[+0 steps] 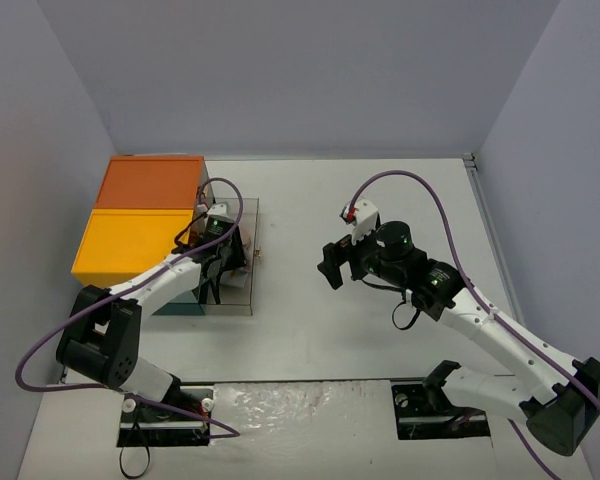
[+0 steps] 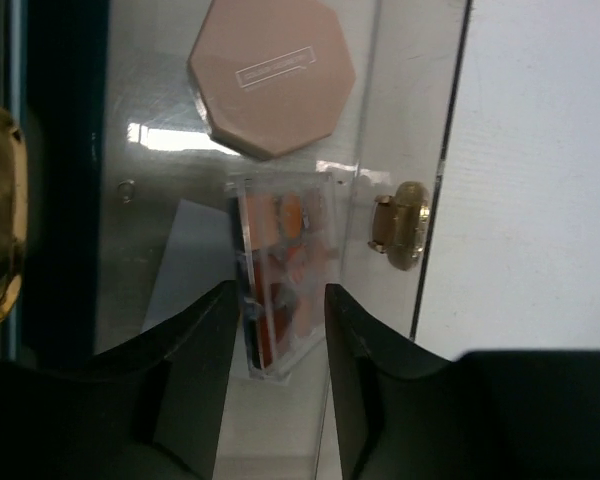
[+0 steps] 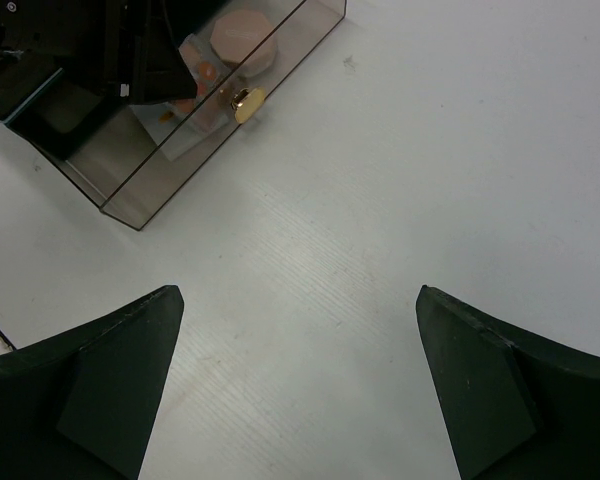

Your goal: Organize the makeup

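Left gripper (image 2: 280, 292) is inside the clear acrylic drawer (image 2: 150, 100). Its fingers straddle the clear-cased palette of orange and pink pans (image 2: 285, 230); cannot tell whether they pinch it or stand just off its edges. The pale pink octagonal compact (image 2: 272, 75) lies in the same drawer, just beyond the palette. Right gripper (image 3: 298, 290) is spread wide over the white table (image 3: 430, 150), well apart from the drawer.

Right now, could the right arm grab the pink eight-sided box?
Probably not easily: the pink box lies in the clear drawer, the left gripper hangs over that drawer, and the right gripper hovers open over the table, apart.
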{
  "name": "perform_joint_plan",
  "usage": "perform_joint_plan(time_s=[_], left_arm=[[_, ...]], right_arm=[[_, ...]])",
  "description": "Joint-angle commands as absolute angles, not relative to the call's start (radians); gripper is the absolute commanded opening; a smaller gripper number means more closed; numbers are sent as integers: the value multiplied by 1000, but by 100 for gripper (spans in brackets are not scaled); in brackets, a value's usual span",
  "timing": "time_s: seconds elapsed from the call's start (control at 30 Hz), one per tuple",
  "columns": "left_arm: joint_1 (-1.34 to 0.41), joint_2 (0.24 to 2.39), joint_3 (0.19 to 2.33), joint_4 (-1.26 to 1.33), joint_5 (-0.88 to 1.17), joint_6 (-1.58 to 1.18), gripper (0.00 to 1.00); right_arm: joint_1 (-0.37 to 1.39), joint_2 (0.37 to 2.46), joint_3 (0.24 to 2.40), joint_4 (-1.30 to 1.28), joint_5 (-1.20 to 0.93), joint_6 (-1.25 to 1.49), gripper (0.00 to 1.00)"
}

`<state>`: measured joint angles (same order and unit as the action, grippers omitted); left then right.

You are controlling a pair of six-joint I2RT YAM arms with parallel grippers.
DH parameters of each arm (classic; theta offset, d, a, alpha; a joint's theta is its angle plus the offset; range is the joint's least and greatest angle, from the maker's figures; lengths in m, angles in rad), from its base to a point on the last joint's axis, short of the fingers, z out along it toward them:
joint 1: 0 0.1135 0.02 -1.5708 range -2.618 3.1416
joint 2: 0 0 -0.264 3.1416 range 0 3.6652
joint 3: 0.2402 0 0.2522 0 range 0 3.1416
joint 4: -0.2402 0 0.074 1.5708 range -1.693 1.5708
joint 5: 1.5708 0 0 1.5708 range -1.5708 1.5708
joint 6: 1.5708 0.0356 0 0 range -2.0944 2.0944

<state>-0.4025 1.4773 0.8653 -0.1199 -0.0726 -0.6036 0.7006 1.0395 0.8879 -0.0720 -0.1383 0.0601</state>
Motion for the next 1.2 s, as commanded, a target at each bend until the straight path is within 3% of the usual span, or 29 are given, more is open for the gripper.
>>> perform_joint_plan(time_s=[0.0, 0.2, 0.33, 0.73, 0.93, 1.17], left_arm=[[-393, 1441, 895, -152, -155, -601, 47], [-394, 1431, 937, -192, -150, -578, 69], [-396, 1422, 997, -221, -109, -555, 76], [-465, 1452, 1279, -385, -97, -514, 75], [-558, 1593, 1385, -391, -35, -533, 73], [-598, 1806, 1504, -447, -74, -538, 78]], right_arm=[[696, 1056, 913, -28, -146, 69, 100], [696, 1087, 933, -28, -164, 67, 100], [696, 1105, 940, -28, -172, 69, 100], [696, 1114, 956, -28, -152, 78, 100], [693, 1051, 937, -28, -83, 92, 100], [692, 992, 906, -37, -46, 120, 100]])
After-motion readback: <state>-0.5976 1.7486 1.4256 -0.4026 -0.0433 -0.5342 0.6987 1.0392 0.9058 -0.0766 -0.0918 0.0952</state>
